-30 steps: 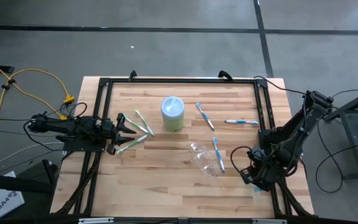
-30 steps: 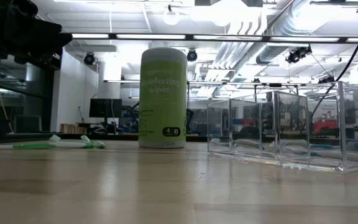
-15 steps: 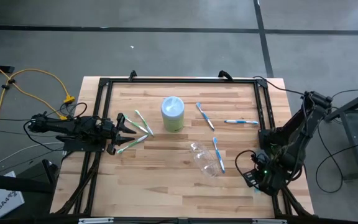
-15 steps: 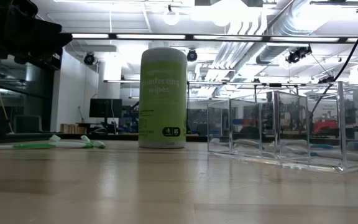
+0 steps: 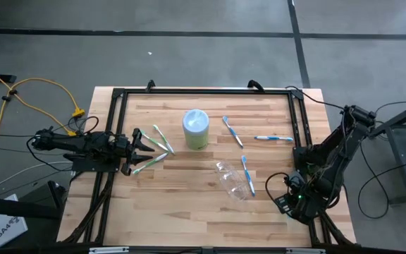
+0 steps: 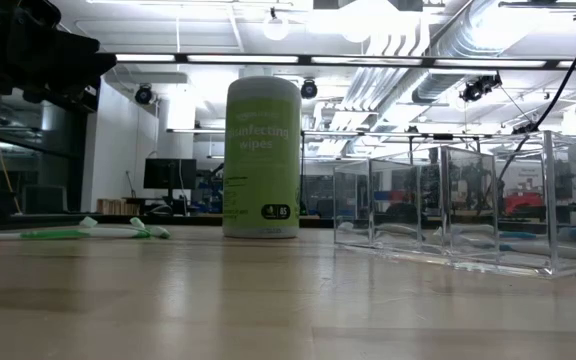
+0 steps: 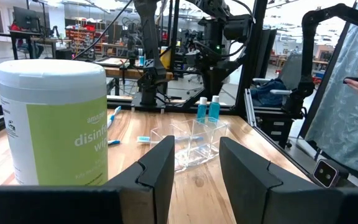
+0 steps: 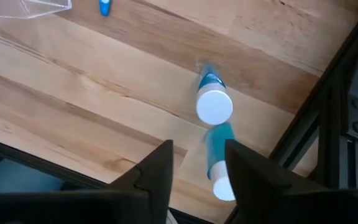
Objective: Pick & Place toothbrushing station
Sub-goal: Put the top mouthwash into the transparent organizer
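Observation:
The clear plastic container (image 5: 232, 180) lies on the table near the middle, with a blue-white toothbrush (image 5: 248, 174) beside it. Two more blue-white toothbrushes (image 5: 232, 131) (image 5: 273, 138) lie farther back. Green-white toothbrushes (image 5: 162, 140) (image 5: 146, 164) lie at the left, just ahead of my left gripper (image 5: 145, 144), which is open and empty. My right gripper (image 8: 197, 171) is open near the table's near right corner, above two small blue tubes with white caps (image 8: 214, 102) (image 8: 219, 163). The nearer tube shows between its fingers; I cannot tell whether they touch it.
A green-and-white wipes canister (image 5: 196, 129) stands upright behind the middle, between the green and blue toothbrushes. A black metal frame (image 5: 303, 152) runs along the table's edges, close to my right gripper. Bare wood lies along the near edge (image 5: 189, 219).
My right gripper has moved a little toward the table's near right corner, staying open. My left arm and the objects have kept still.

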You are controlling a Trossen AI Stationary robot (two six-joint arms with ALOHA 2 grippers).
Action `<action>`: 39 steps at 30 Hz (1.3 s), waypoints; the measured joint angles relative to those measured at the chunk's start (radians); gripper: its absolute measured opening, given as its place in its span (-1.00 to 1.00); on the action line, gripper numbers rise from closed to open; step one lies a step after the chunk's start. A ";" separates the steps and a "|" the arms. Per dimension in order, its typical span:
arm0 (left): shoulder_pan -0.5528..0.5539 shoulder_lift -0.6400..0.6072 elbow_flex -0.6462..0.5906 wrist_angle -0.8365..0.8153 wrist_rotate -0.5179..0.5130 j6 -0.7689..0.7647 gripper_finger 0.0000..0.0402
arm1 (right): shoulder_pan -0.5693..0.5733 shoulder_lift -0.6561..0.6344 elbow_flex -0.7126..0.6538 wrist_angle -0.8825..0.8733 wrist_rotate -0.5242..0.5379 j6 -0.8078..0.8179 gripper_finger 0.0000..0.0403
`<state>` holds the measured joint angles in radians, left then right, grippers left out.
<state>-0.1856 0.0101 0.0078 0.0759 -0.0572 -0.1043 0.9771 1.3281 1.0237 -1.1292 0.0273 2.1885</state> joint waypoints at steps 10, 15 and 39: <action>0.000 0.000 0.000 0.000 0.000 0.000 -0.38 | -0.010 0.017 -0.002 -0.022 0.019 -0.003 0.01; 0.000 0.000 0.000 0.000 0.000 0.000 -0.38 | -0.010 0.063 -0.010 -0.021 0.016 -0.027 -0.01; 0.000 0.000 0.000 0.000 0.000 0.000 -0.38 | -0.009 0.148 -0.010 -0.011 0.034 -0.073 -0.02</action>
<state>-0.1856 0.0101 0.0078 0.0759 -0.0572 -0.1043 0.9684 1.4765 1.0138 -1.1406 0.0608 2.1159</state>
